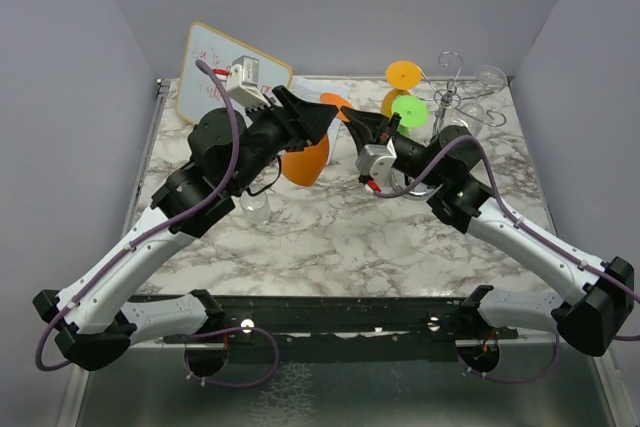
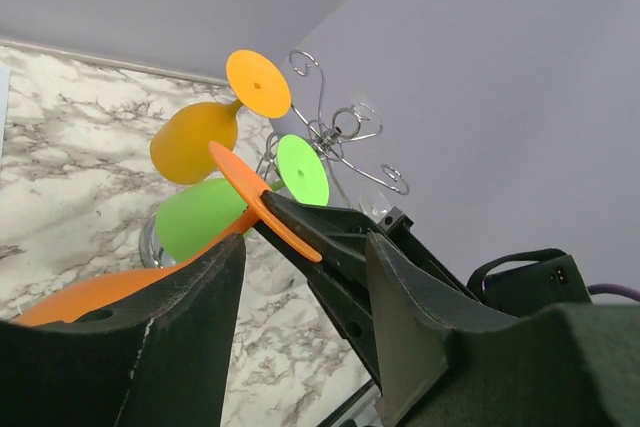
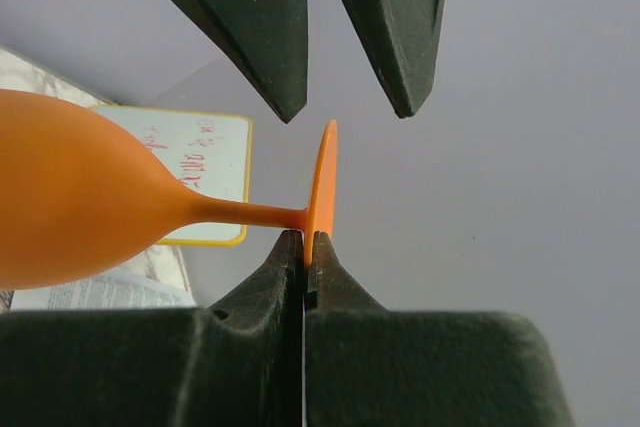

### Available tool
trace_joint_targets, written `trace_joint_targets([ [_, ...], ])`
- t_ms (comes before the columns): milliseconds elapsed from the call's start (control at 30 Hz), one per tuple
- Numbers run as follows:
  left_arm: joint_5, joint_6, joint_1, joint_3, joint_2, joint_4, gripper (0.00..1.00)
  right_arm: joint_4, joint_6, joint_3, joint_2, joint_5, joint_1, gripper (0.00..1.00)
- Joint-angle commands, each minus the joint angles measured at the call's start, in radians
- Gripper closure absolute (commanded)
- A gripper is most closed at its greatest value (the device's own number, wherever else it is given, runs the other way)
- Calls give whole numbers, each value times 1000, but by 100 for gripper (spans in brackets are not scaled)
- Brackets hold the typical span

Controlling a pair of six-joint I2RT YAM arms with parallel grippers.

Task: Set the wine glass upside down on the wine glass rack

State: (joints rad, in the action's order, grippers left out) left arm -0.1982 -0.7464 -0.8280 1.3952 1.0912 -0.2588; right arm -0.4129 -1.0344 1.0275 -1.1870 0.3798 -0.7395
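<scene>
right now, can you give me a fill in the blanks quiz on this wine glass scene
1. The right claw is shut on the round foot of the ___ wine glass.
2. The left claw is ___, gripping nothing.
3. Two coloured glasses hang on the wine glass rack: a yellow glass and a ___ one.
Missing words: orange; open; green

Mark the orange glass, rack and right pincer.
orange glass [image 3: 90,197]: right wrist view, bowl.
rack [image 2: 323,133]: left wrist view, hub of wire arms.
right pincer [image 3: 307,244]: right wrist view, between tips shut on the foot.
</scene>
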Motion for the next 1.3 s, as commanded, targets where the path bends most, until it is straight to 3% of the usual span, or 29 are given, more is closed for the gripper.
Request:
trace_joint_targets([
  [0, 12, -57, 23, 11, 25, -1, 48, -45, -52, -24, 26, 33, -3, 99],
  [167, 51, -130, 89, 19, 62, -4, 47, -11, -71, -8, 14, 48, -6, 99],
  [267, 140, -166, 137, 13, 86, 24, 52, -3, -98, -13, 9, 40, -9, 99],
  [700, 476, -259, 233, -50, 88, 153, 100, 14, -71, 4, -12, 34, -9, 98],
  [800, 509, -266, 239, -64, 88, 173, 100, 5, -52, 4, -17, 30, -10, 87],
  [933, 492, -254, 246, -79, 79, 179, 100, -19, -3, -13, -2, 38, -10, 56],
  [1100, 441, -229, 250, -95, 50, 201, 100, 72, 69, 4, 33, 67, -9, 28],
  [1267, 358, -188, 250, -124, 2, 209, 100, 151, 249, 37, 104, 114, -10, 23],
])
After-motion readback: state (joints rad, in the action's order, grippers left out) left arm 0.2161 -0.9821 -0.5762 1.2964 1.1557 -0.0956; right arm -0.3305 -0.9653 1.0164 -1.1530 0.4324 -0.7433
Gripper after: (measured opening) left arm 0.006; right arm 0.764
